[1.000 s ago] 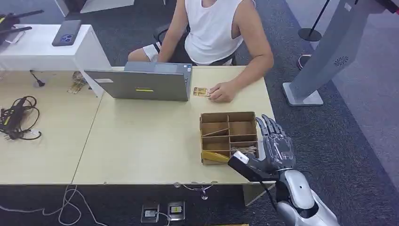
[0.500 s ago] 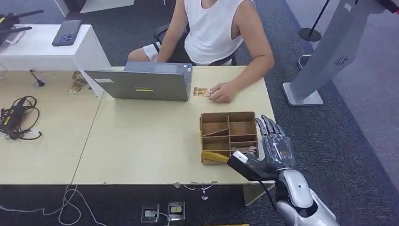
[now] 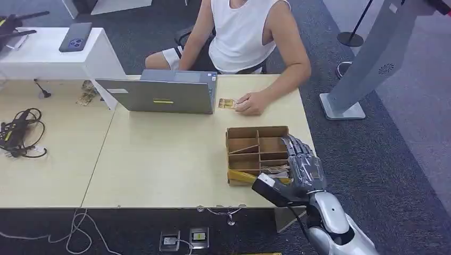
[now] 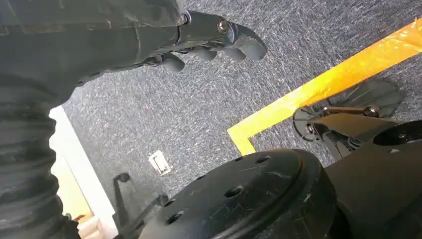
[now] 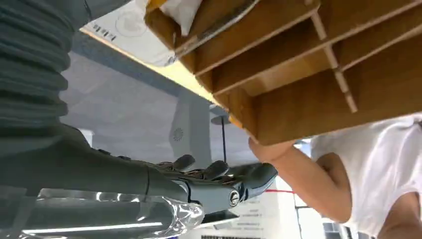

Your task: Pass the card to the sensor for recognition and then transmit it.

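A wooden divided box [image 3: 257, 131] stands near the table's right front corner, with cards [image 3: 272, 170] lying in its nearest compartment. My right hand [image 3: 302, 163] hovers at the box's right edge, fingers spread over the rim, holding nothing. In the right wrist view the box's wall [image 5: 308, 114] is close beside my right hand [image 5: 219, 181], whose fingers stretch out empty. Another card [image 3: 226, 103] lies on the table by the person's hand [image 3: 250, 103]. My left hand [image 4: 214, 37] hangs over the carpet with nothing in it.
A person sits behind the table with a grey laptop [image 3: 159, 95] in front of them. Cables [image 3: 21, 133] lie at the far left of the table [image 3: 159, 159]. A white side table [image 3: 53, 53] carries a phone. A grey stand [image 3: 367, 64] rises on the right.
My right hand has moved left and slightly back, from beside the box to over its right edge. The person and the card by the laptop have stayed put.
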Available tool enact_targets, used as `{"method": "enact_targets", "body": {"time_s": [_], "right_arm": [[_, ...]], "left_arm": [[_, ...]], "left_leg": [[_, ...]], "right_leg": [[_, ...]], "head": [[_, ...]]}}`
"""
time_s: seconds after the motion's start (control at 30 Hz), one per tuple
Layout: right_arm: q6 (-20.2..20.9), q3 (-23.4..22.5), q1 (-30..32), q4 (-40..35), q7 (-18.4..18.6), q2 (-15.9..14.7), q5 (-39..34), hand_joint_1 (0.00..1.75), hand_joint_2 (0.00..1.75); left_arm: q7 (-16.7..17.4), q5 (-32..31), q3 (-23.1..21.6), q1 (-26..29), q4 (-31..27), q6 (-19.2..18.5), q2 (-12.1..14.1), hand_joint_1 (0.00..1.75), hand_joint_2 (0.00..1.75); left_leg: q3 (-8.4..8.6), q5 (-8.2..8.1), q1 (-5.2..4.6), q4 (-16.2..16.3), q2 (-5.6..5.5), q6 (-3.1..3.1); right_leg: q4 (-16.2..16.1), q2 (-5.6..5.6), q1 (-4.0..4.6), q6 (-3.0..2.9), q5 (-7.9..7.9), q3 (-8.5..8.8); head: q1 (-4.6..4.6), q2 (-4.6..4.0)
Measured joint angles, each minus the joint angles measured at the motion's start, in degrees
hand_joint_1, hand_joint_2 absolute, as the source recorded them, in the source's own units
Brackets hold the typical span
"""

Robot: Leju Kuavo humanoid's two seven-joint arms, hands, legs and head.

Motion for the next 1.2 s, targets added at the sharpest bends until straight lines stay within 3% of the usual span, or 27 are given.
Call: {"method": "enact_targets", "body": {"time_s": [0.7, 0.73, 0.77, 1.2], "right_arm": [[-0.1, 3.3, -0.5, 4.9, -1.1, 1.9, -0.5, 0.00, 1.75], [-0.2, 3.4, -0.6, 5.2, -1.1, 2.1, -0.5, 0.99, 1.75], [-0.3, 3.4, -0.6, 5.4, -1.1, 2.1, -0.5, 1.75, 1.75], [-1.9, 4.3, -0.9, 6.6, -0.9, 2.2, -1.3, 1.75, 1.75]], "left_arm": [[0.2, -0.4, 0.0, 0.0, -0.2, 0.0, 0.0, 0.00, 1.75], [0.2, -0.4, 0.0, 0.0, -0.2, 0.0, 0.0, 0.00, 1.75], [0.2, -0.4, 0.0, 0.0, -0.2, 0.0, 0.0, 0.00, 1.75], [0.2, -0.4, 0.0, 0.0, -0.2, 0.0, 0.0, 0.00, 1.75]], "left_leg": [[-0.01, 0.00, 0.00, 0.0, 0.00, 0.00], [-0.01, 0.00, 0.00, 0.0, 0.00, 0.00], [-0.01, 0.00, 0.00, 0.0, 0.00, 0.00], [0.00, 0.00, 0.00, 0.0, 0.01, 0.00]], "right_leg": [[0.0, 0.00, 0.00, 0.00, 0.00, 0.00], [0.0, 0.00, 0.00, 0.00, 0.00, 0.00], [0.0, 0.00, 0.00, 0.00, 0.00, 0.00], [0.0, 0.01, 0.00, 0.00, 0.00, 0.00]], "head": [[0.00, 0.00], [0.02, 0.00], [0.00, 0.00], [0.00, 0.00]]}}
